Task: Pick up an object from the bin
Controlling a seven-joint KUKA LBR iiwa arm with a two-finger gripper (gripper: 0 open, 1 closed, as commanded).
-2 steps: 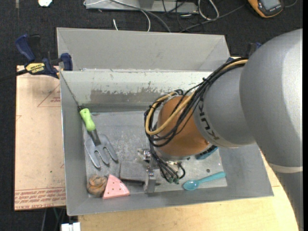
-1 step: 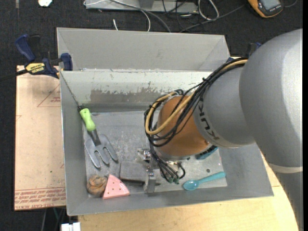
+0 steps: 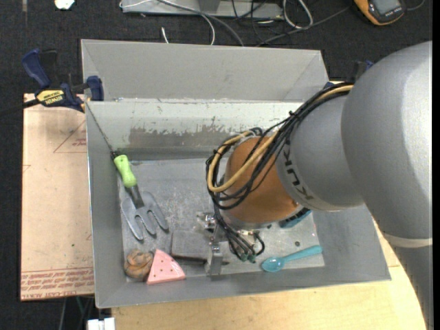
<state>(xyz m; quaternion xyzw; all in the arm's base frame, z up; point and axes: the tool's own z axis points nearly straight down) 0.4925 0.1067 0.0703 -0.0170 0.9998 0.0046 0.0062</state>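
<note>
Background: dark floor (image 3: pixel 89 12) all round, bin sitting in middle of view.
Bin: grey metal bin (image 3: pixel 206 67), open top, tall back wall, scuffed and scratched bottom, loose things mostly along front and left side.
Arm: big grey arm (image 3: pixel 385 150) in from right, covering right part of bin; orange cover (image 3: pixel 258 184) at wrist, yellow and black cables (image 3: pixel 223 163) looped over it.
Pincer: pincer (image 3: pixel 216 256) pointing down at front middle of bin bottom, tip low, near front wall.
Pincer state: cannot tell, released or clenched not readable from this angle.
Nearest thing: dark flat block (image 3: pixel 185 245), lying flat at front middle of bin bottom, right end just beside pincer tip; touching or apart, cannot tell.
Wedge: pink wedge (image 3: pixel 165 269) with small dots, front left, just in front of block's left end.
Lump: brown lump (image 3: pixel 139 263), front left corner, against wedge's left side.
Fork: green-handled fork (image 3: pixel 134 198), metal tines toward front, along left wall, well apart from pincer.
Spoon: teal spoon (image 3: pixel 292 258), front right, bowl end toward pincer, near it but apart.
Blue piece: blue piece (image 3: pixel 300 217), partly hidden under orange cover, kind unclear.
</note>
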